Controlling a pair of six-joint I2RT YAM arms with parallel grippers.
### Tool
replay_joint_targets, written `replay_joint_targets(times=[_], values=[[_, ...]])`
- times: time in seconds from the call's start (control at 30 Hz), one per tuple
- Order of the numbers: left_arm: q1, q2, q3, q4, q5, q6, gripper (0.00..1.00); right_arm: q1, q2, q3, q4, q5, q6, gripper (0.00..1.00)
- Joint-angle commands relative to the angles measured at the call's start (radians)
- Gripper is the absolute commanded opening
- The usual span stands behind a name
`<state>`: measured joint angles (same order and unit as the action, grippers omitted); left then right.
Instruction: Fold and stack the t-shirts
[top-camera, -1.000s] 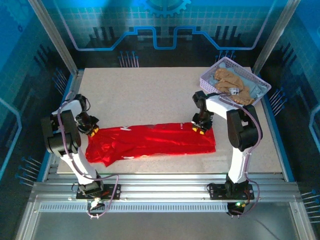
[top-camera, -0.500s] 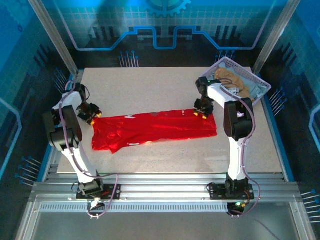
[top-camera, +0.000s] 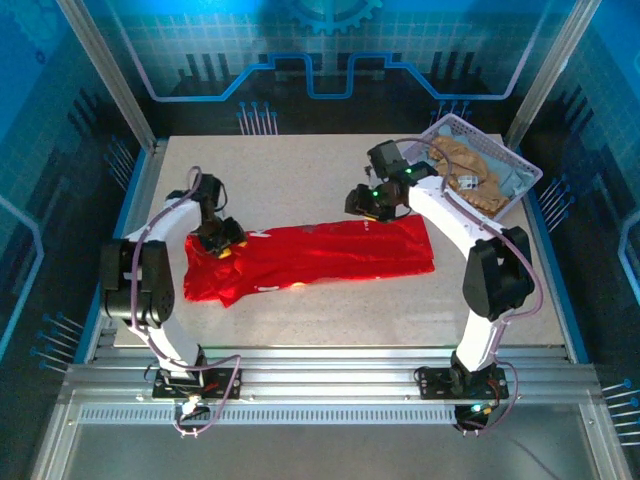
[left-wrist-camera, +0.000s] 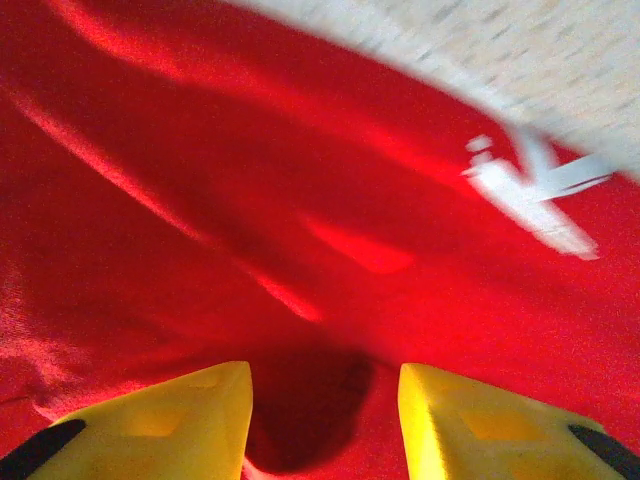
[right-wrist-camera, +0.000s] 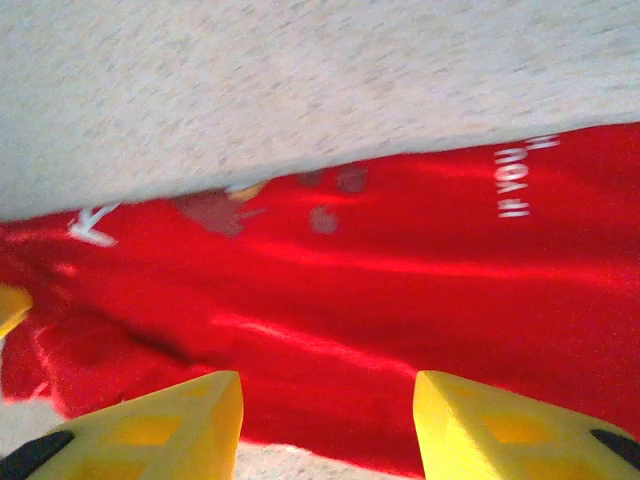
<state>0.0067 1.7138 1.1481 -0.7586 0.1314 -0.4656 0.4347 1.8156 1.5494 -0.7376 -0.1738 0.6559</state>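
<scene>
A large bright red t-shirt (top-camera: 330, 255) lies on the table as a long folded band running left to right. My left gripper (top-camera: 222, 245) hovers over its left end; in the left wrist view its yellow fingers (left-wrist-camera: 180, 415) stand apart above the red cloth (left-wrist-camera: 300, 200), holding nothing. My right gripper (top-camera: 362, 203) hangs just behind the band's far edge, right of the middle. In the right wrist view it is open (right-wrist-camera: 328, 425) above the red t-shirt (right-wrist-camera: 400, 290). A tan t-shirt (top-camera: 462, 160) and a pale blue-grey one (top-camera: 505, 185) lie bunched in the basket.
A lavender lattice basket (top-camera: 462, 121) stands at the table's far right corner, close behind the right arm. Bare speckled tabletop (top-camera: 300, 170) stretches behind the red band, and a narrower strip lies in front of it. Metal frame posts rise at the back corners.
Both grippers have let go of the red t-shirt's ends and opened. The left one swung right over the left end; the right one rose and moved left and back.
</scene>
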Motion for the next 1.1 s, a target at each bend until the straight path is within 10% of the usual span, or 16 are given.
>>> replay_joint_targets(times=[0.0,0.5,0.77,1.07], values=[[0.001,-0.001,-0.024,-0.027,0.026,0.07,0.43,0.019,-0.033,-0.022,0.042,-0.117,-0.013,0.5],[-0.068,-0.146,-0.122,-0.105,0.081,0.015,0.01,0.017,-0.047,-0.062,0.039,-0.101,0.004,0.48],[-0.186,-0.196,-0.181,-0.176,0.185,-0.14,0.02,0.011,-0.056,-0.092,0.047,-0.105,0.003,0.47],[-0.351,-0.201,-0.251,-0.121,0.353,-0.339,0.32,-0.001,-0.08,-0.135,0.041,-0.102,-0.004,0.47]])
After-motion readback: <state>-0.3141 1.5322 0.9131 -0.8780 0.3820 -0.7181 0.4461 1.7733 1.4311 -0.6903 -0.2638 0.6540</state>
